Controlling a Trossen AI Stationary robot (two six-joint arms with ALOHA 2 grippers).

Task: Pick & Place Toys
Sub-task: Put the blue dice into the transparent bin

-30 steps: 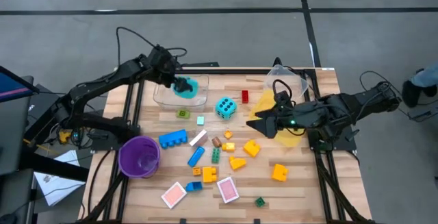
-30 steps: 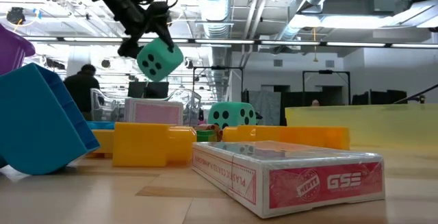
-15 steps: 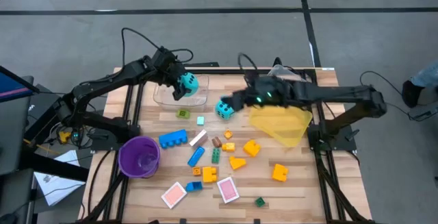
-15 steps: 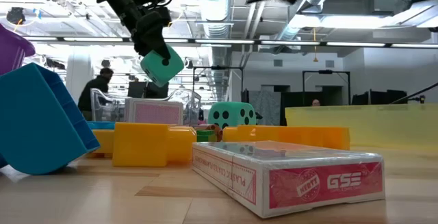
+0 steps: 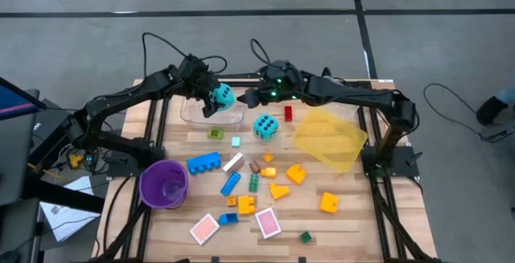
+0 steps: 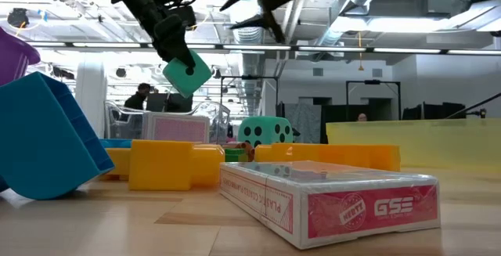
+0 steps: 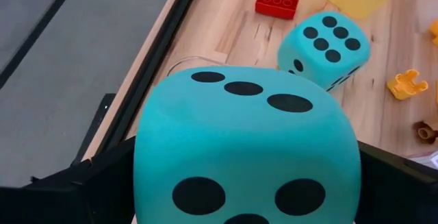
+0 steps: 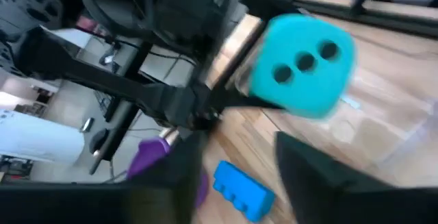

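As seen from above, left gripper: clamped on a cyan die, upper middle of the frame, over a clear tray.
High view, right gripper: just right of the held die, not touching it, holding nothing.
High view, second die: on the table at centre, below the right gripper and left of the yellow bin.
High view, counts: two dice; two pink cards at lower centre; three blue bricks; one red brick; one purple cup at lower left.
Low view, left gripper: upper left, with the held die well above the table, tilted, a face with one black dot showing.
Low view, right gripper: top centre, fingers partly apart, empty.
Low view, second die: on the table, mid-frame, black dots facing the camera.
Left wrist view, held die: fills the frame between the dark fingers, three dots on its upper face.
Left wrist view, beyond: second die showing six dots; red brick near it.
Right wrist view, fingers: apart, nothing between them.
Right wrist view, held die: three dots showing, in the left gripper's grip, apart from the right fingers.
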